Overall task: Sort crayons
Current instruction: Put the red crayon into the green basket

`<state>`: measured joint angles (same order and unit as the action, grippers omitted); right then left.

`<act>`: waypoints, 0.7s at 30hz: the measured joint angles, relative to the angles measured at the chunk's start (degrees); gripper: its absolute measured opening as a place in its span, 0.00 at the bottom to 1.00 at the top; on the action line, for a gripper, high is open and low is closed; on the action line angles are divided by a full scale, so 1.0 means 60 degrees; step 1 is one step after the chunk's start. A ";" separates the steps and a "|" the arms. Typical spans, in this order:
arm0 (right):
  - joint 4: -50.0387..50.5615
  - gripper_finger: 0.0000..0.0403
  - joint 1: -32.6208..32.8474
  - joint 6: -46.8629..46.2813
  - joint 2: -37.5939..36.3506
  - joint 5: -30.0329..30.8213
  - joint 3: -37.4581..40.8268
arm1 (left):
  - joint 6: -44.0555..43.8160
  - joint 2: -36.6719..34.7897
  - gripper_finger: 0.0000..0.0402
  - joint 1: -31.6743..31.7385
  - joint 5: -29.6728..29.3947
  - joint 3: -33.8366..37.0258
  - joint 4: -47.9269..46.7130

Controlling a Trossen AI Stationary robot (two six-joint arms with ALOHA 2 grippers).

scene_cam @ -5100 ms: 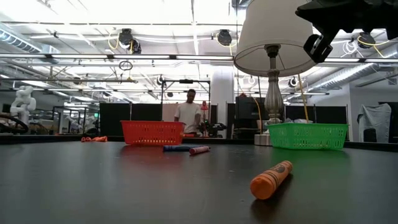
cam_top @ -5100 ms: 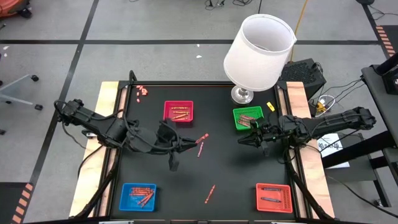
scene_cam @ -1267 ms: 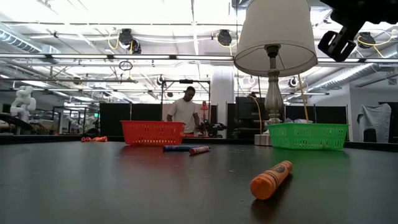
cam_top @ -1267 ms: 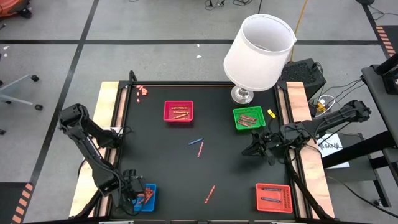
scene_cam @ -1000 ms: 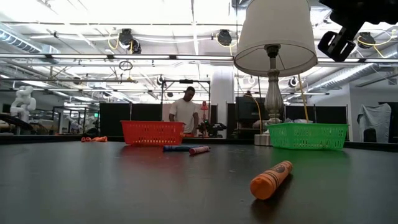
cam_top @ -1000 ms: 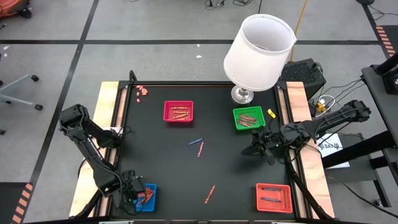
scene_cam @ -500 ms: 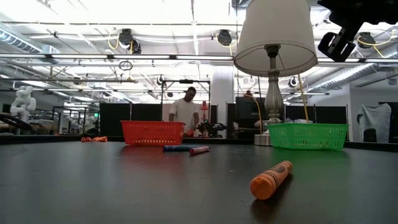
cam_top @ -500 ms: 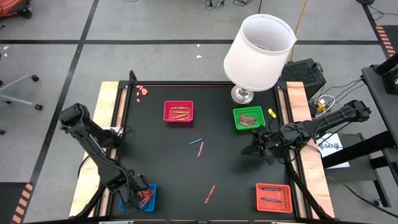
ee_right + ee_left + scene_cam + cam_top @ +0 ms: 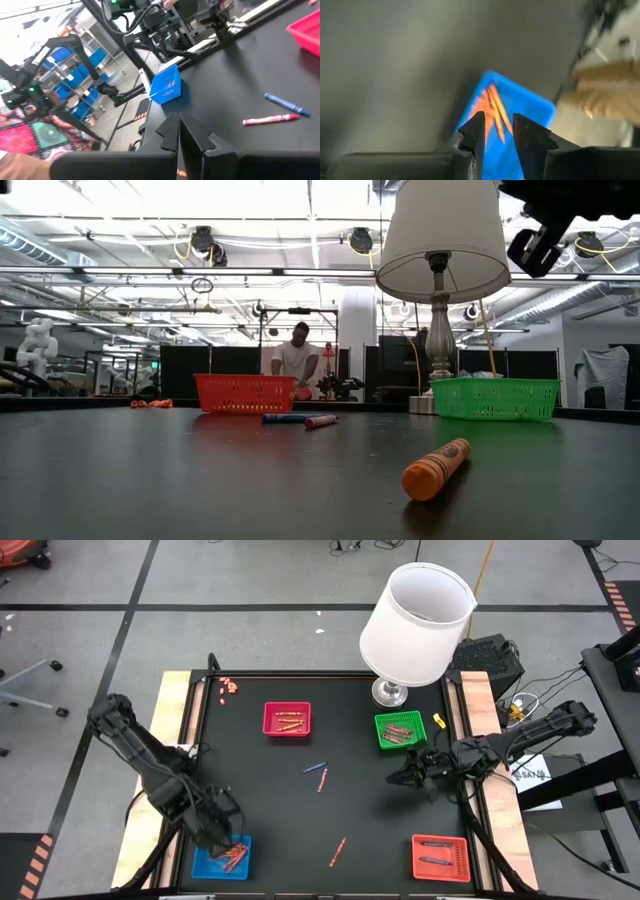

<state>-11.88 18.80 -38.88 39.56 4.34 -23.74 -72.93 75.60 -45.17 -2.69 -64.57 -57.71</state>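
Loose crayons left on the black surface (image 9: pixel 270 790): a thin blue wax crayon (image 9: pixel 314 767) and a pink paper-wrapped crayon (image 9: pixel 322 779) lying just beside each other mid-surface, and an orange wax crayon (image 9: pixel 338 851) nearer the front edge. A small cluster of short reddish pieces (image 9: pixel 229 687) sits at the far left corner.

Handling, my read: light, stiff little sticks, round so they'll roll, wax brittle if squeezed hard. Pinch across the middle of the shaft, jaws square to its length, light force.

Containers:
- blue square plastic tray (image 9: pixel 222 857), front left: several orange/red crayons
- magenta-red square tray (image 9: pixel 287 719), back centre: a few crayons
- green square tray (image 9: pixel 399 730), back right, by the white-shaded table lamp (image 9: pixel 416 620): brownish-red crayons
- orange-red square tray (image 9: pixel 440 857), front right: two dark sticks, colour unclear

Left gripper (image 9: pixel 222 836) hovers at the blue tray's back edge, jaws slightly parted, nothing between them. Right gripper (image 9: pixel 400 775) hangs near the green tray, fingers pressed together, empty.
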 joint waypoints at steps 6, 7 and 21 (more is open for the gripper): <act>0.0159 0.00 -0.0185 0.1158 0.0428 0.0296 -0.0863 | 0.0309 -0.0617 0.23 0.0560 -0.1415 -0.0002 -0.0387; 0.0257 0.00 -0.0252 0.1355 0.0591 0.0286 -0.1084 | 0.0523 -0.0707 0.22 0.0662 -0.1574 -0.0002 -0.0383; 0.2332 0.00 -0.1880 0.3711 0.3832 -0.0542 -0.4619 | 0.2777 -0.1452 0.22 0.2088 -0.2574 -0.0002 -0.0153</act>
<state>2.11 7.51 -16.61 62.56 1.09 -51.46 -56.26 66.89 -32.64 -18.13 -64.58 -58.63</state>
